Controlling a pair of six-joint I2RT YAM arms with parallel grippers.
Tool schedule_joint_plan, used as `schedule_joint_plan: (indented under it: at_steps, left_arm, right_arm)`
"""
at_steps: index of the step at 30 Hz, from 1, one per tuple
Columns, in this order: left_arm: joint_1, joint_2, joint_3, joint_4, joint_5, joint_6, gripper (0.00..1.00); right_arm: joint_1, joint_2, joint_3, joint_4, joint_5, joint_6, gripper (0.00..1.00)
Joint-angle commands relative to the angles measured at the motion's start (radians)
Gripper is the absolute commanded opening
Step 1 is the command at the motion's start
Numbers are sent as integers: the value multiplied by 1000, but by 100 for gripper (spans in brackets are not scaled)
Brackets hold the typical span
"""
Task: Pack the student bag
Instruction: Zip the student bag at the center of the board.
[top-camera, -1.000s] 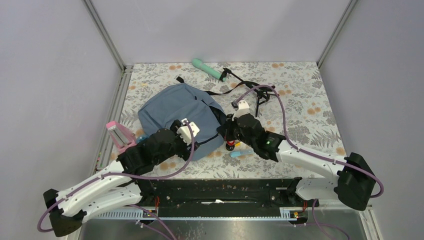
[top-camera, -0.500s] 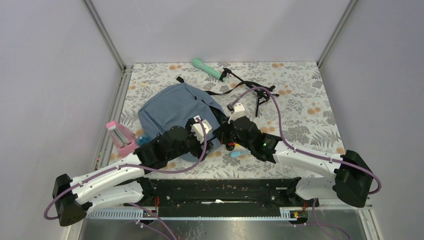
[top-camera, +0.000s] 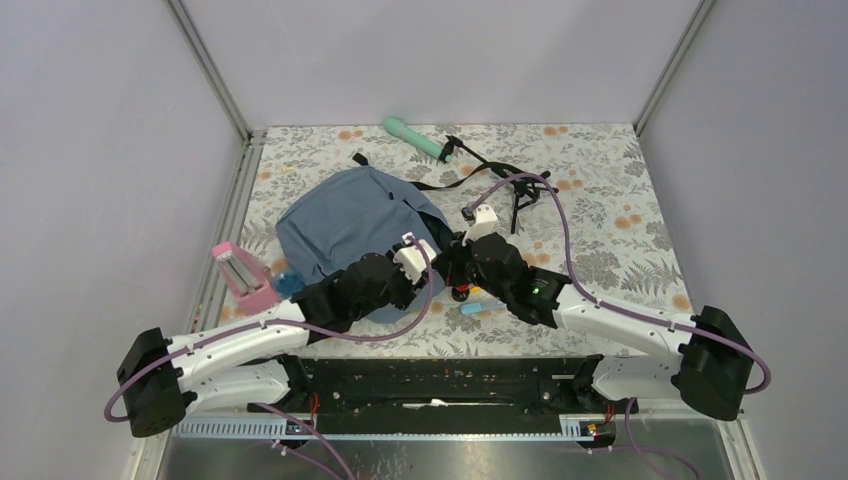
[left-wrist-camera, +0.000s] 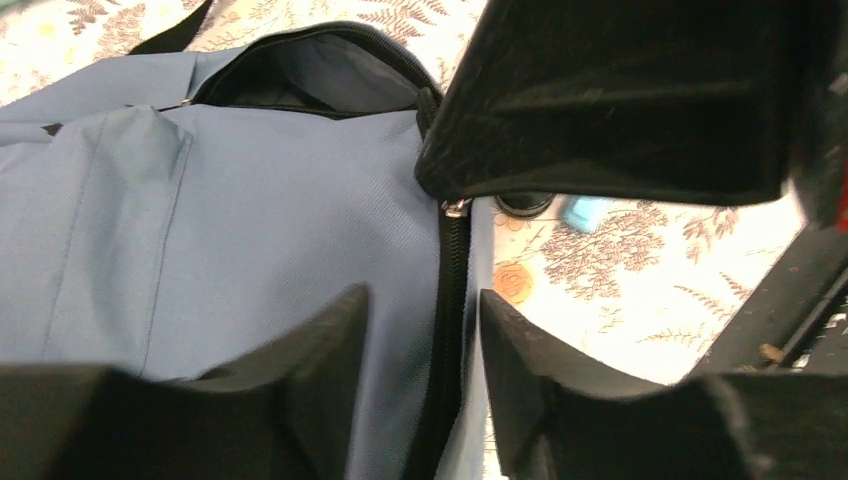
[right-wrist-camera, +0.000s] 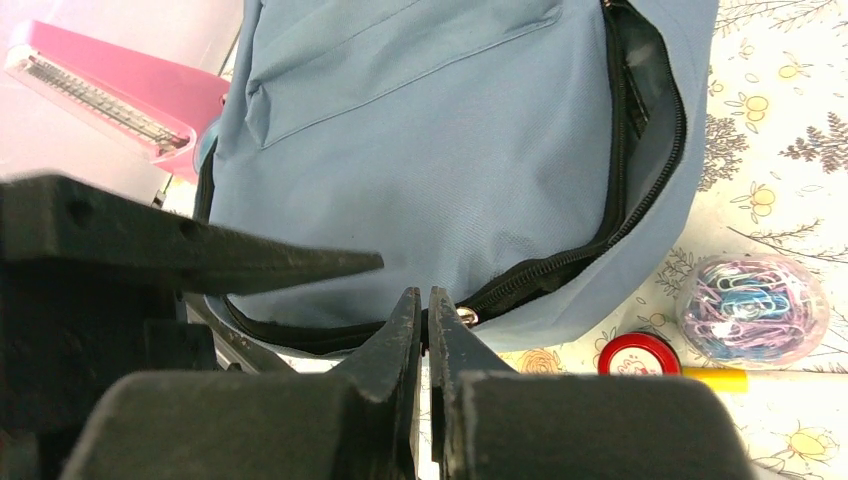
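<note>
Right claw (right-wrist-camera: 421, 300) pinched, at student bag (right-wrist-camera: 420, 150) zipper (right-wrist-camera: 540, 272), left claw (left-wrist-camera: 425, 300) spread

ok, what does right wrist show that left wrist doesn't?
Only right wrist: the pink stapler, the clear ball of paper clips and a red cap. Only left wrist: the left gripper's open fingers astride the zipper, and a light-blue item. Both: the student bag, that zipper and its silver pull.

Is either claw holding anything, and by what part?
The right gripper pinches the student bag right by its zipper slider. The left gripper is open, holding nothing.
</note>
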Motion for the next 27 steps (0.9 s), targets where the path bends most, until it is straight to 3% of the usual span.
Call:
schedule_joint_plan:
  at_steps: [1, 8, 15, 27]
  left_arm:
    - [-5, 4, -37, 85, -60, 0, 38]
    - [-6, -34, -97, 74, -107, -42, 0]
    - [-6, -119, -121, 30, -162, -72, 0]
    - [-8, -201, -120, -67, -213, -185, 0]
  right_arm:
    - [-12, -60, 13, 11, 50, 7, 0]
    - [-61, -96, 53, -73, 76, -78, 0]
    - [-132, -117, 114, -207, 94, -176, 0]
    - [-184, -88, 151, -216, 72, -210, 0]
